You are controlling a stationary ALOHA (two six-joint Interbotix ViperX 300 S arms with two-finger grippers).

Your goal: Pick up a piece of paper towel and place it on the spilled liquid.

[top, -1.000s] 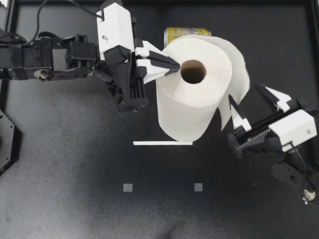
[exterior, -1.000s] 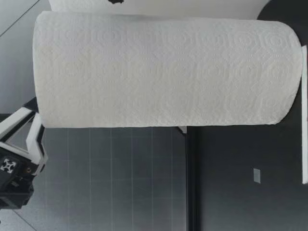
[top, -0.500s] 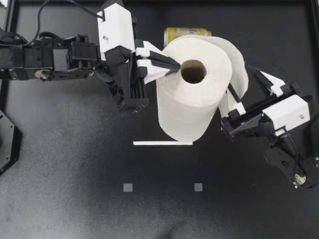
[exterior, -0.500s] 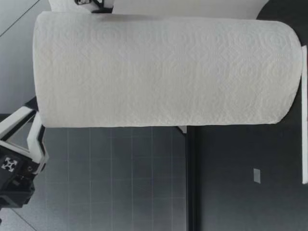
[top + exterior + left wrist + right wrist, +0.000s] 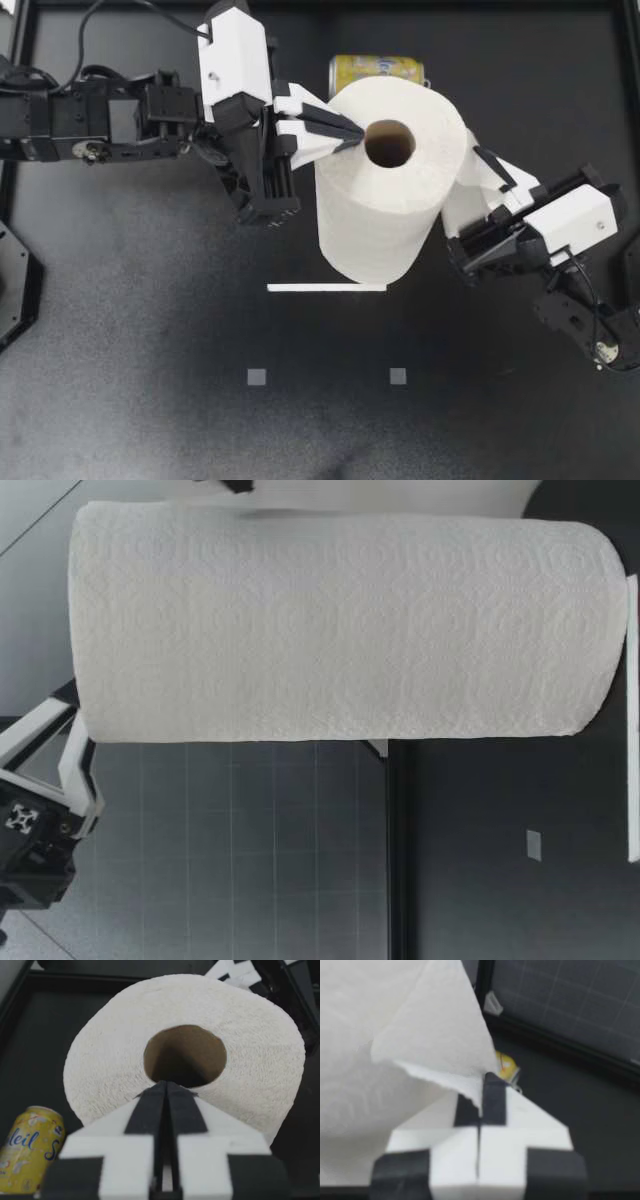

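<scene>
My right gripper (image 5: 482, 162) had moved in and closed on the loose sheet (image 5: 462, 197) of the roll (image 5: 385, 200) at upper centre, ready to tear, while my left gripper (image 5: 354, 130), fingers together, pressed the roll's top.

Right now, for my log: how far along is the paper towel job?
Done: my left gripper, shut, rests on the paper towel roll. In hand: my right gripper is shut on the loose sheet, still attached. Left: tear it off and lay it on the spill, which no view shows.
</scene>
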